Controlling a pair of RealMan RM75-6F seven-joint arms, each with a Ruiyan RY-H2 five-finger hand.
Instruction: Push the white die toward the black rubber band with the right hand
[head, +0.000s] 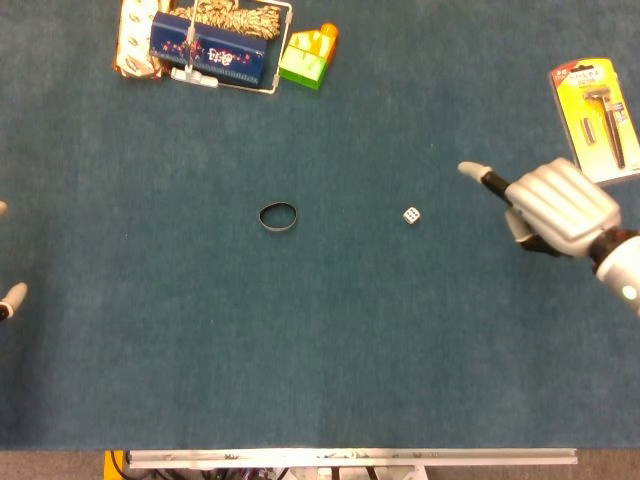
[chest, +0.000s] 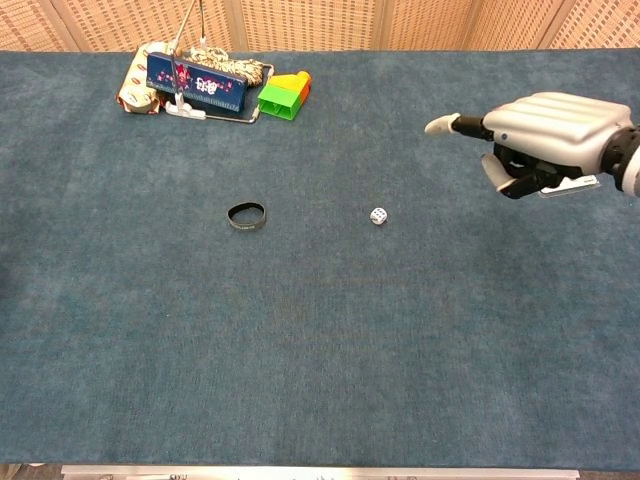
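Note:
The white die (head: 412, 215) (chest: 378, 216) lies on the blue cloth, right of centre. The black rubber band (head: 278, 216) (chest: 246, 215) lies flat to its left, well apart from it. My right hand (head: 552, 205) (chest: 545, 130) hovers to the right of the die, not touching it. One finger (head: 480, 176) (chest: 450, 125) points out toward the die, and the others are curled in around nothing. Of my left hand (head: 10, 296) only fingertips show at the left edge of the head view.
A wire tray (head: 272, 82) (chest: 245, 116) with a blue box and packets stands at the back left. A green and orange block (head: 308, 57) (chest: 284, 95) stands beside it. A yellow razor pack (head: 596, 120) lies at the back right, beyond my right hand.

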